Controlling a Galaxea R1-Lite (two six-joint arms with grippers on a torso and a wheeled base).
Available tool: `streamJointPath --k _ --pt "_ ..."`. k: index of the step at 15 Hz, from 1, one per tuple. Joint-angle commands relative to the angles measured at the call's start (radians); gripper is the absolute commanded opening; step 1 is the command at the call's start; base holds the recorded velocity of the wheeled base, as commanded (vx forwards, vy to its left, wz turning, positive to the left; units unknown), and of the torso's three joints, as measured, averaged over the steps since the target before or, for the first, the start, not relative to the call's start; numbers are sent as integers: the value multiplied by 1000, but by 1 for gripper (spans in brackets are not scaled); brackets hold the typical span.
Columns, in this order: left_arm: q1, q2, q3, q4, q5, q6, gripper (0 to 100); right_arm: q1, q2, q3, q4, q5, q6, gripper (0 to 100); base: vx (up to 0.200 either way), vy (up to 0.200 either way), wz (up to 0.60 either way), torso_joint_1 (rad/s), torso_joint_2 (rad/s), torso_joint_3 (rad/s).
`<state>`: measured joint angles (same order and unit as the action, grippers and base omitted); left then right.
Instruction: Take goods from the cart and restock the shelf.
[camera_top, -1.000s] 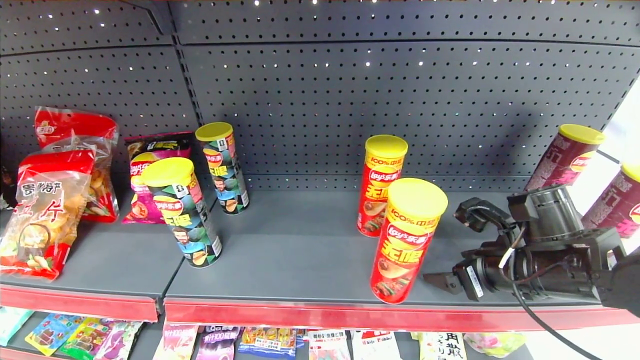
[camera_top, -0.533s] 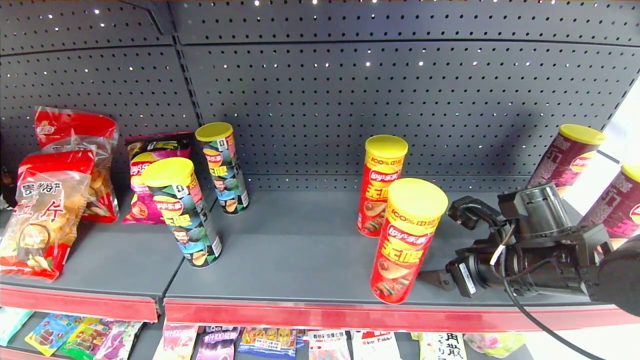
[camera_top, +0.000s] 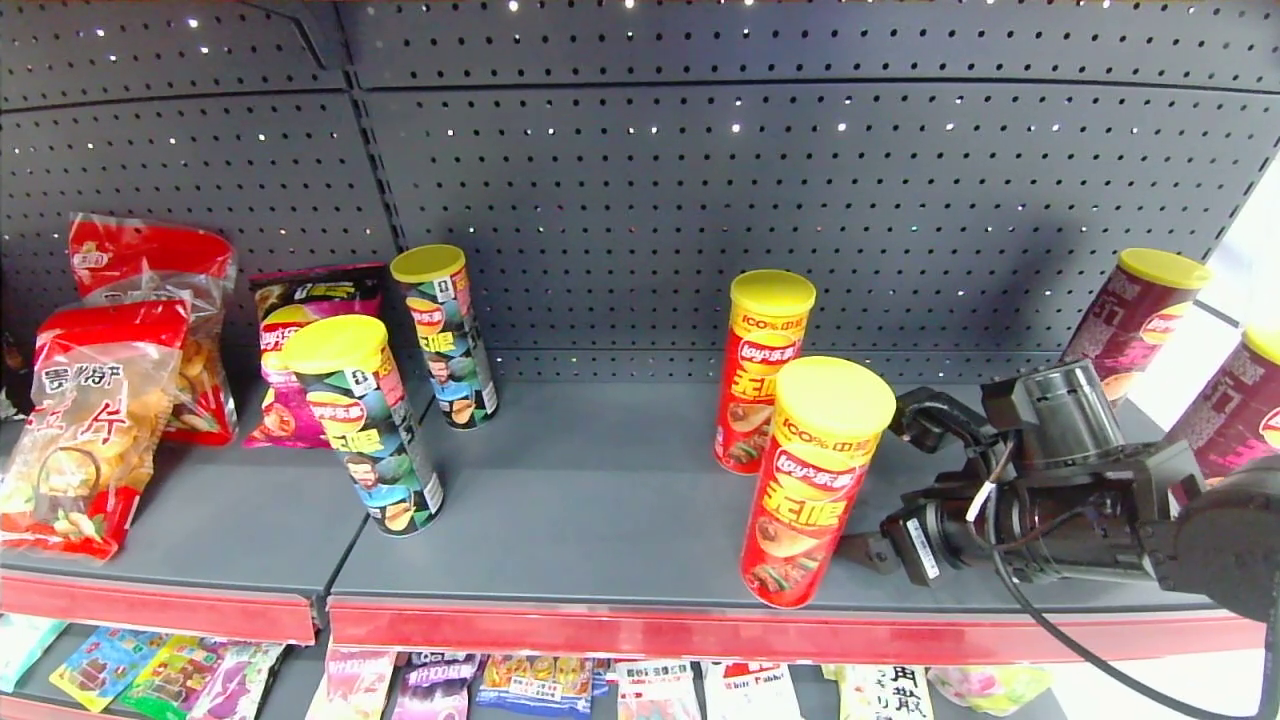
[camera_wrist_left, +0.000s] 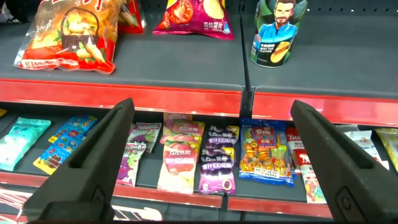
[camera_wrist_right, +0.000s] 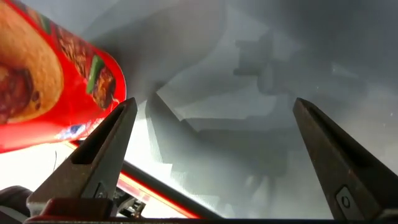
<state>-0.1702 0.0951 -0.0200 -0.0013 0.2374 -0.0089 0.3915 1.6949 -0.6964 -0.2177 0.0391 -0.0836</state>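
Note:
Two red chip cans with yellow lids stand upright on the grey shelf (camera_top: 600, 500): a front red can (camera_top: 815, 480) near the shelf's red lip and a back red can (camera_top: 762, 365) behind it. My right gripper (camera_top: 878, 487) lies low over the shelf just right of the front can, open and holding nothing. In the right wrist view the same can (camera_wrist_right: 43, 81) sits just outside one finger of the open right gripper (camera_wrist_right: 212, 106), above bare shelf. My left gripper (camera_wrist_left: 211, 106) is open and empty, facing the shelf's front edge and the lower shelf.
Two dark chip cans (camera_top: 365, 420) (camera_top: 447, 335) stand left of centre, with snack bags (camera_top: 95, 420) (camera_top: 305, 340) at far left. Two maroon cans (camera_top: 1135, 310) (camera_top: 1240, 405) lean at far right. Small packets (camera_wrist_left: 211, 162) line the lower shelf. Free shelf lies between the dark and red cans.
My right gripper has slid left along the shelf, closer to the front red can, staying open. The cans have not moved.

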Motion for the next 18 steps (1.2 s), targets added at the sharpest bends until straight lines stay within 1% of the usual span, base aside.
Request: streamJointPath --k 1,8,18 --pt "0 2 0 0 0 0 100 10 5 -9 0 1 1 100 0 0 0 0 0 0" --pt "0 2 0 0 0 0 100 44 17 -25 0 -18 16 100 0 0 0 0 0 0" --pt "0 2 0 0 0 0 100 60 42 -64 0 -25 16 100 0 0 0 0 0 0"
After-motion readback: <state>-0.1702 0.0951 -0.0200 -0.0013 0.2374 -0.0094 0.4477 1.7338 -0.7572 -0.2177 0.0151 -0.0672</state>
